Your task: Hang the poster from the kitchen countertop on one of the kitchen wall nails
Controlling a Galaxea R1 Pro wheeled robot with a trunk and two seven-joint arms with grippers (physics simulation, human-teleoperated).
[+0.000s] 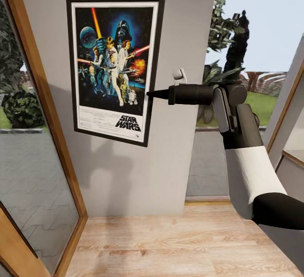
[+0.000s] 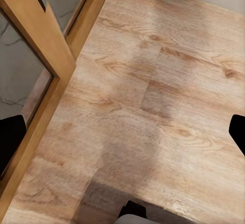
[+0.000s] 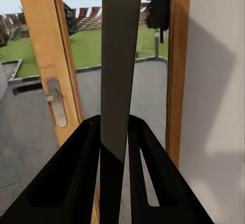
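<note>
Right tool [image 1: 150, 94]: closed on the right edge of the poster [image 1: 113, 68], seen in the right wrist view as two black fingers [image 3: 76, 173] clamped on the poster's thin edge [image 3: 120, 70]. Arm extended level from the right side of the head view.

Poster: held in the air in front of the pale grey wall [image 1: 126, 176], slightly tilted, lettering at the bottom. A small white nail can be made out on the wall, just right of the poster.

Left tool: dark fingertips [image 2: 11, 137] noted at opposite edges of the left wrist view, set well apart, nothing between them, above the light wood floor [image 2: 153, 106].

Surroundings: wooden door frame [image 1: 40, 83] with glass to the left of the wall; door handle [image 3: 55, 100]; garden outside.
</note>
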